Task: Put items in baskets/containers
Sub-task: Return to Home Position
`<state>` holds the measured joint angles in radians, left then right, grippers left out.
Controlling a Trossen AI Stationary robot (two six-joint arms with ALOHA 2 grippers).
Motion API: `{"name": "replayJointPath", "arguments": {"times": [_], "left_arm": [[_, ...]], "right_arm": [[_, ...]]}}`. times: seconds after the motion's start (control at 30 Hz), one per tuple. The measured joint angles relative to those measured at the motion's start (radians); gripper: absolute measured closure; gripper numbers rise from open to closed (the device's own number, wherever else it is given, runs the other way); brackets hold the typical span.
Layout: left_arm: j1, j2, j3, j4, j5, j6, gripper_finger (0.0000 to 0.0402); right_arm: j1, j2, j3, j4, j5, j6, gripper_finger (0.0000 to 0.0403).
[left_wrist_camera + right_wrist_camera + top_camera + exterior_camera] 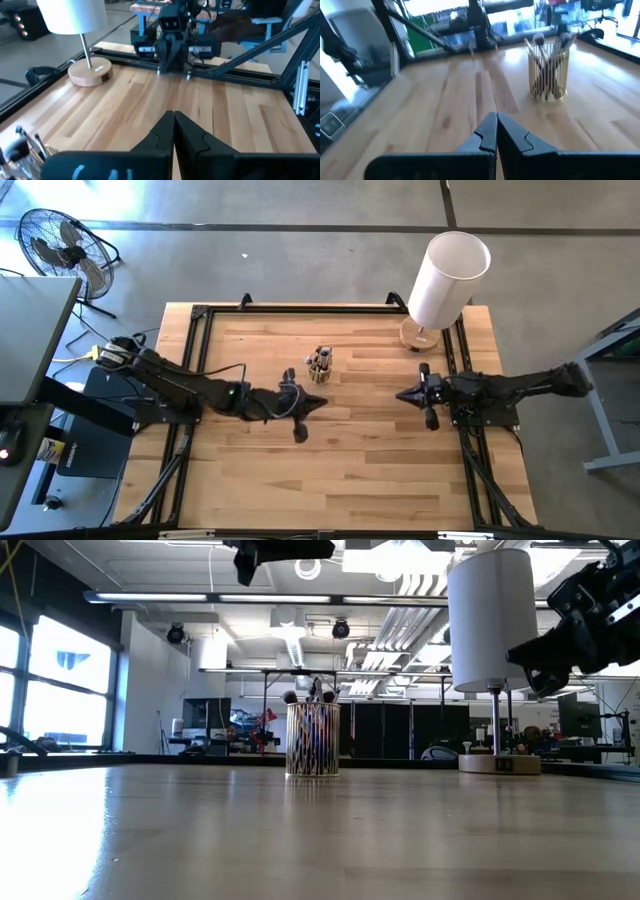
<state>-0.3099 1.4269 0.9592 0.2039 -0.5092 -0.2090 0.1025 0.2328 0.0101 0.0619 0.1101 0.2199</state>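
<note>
From above, the left arm lies stretched over the tabletop [350, 480] toward its middle. The left pincer [312, 404] is near the cup [320, 364] but apart from it. The right arm reaches in opposite, with the right pincer [405, 395] farther off. At table level the cup stands upright with the brushes [315, 693] inside, tips up, and both arms above. Each wrist view shows its pincer clenched and empty.
</note>
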Motion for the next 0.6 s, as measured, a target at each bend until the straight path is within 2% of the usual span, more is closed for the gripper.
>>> {"name": "replayJointPath", "arguments": {"times": [0.1,0.23,0.37,0.6], "left_arm": [[-0.034,0.0,0.0,-0.025,-0.039,-0.009,0.0401],[-0.06,0.0,-0.02,-0.024,-0.058,-0.04,0.0401],[-0.064,-0.021,-0.109,-0.002,-0.051,-0.066,0.0401],[-0.038,-0.181,-0.397,0.331,0.13,0.047,0.0401]], "right_arm": [[-0.028,-0.106,0.002,-0.027,-0.03,0.0,0.0403],[-0.066,-0.23,0.002,-0.025,-0.002,-0.004,0.0403],[-0.088,-0.216,0.006,-0.03,0.013,-0.019,0.0403],[-0.092,-0.191,0.006,-0.033,0.036,-0.019,0.0402]]}}
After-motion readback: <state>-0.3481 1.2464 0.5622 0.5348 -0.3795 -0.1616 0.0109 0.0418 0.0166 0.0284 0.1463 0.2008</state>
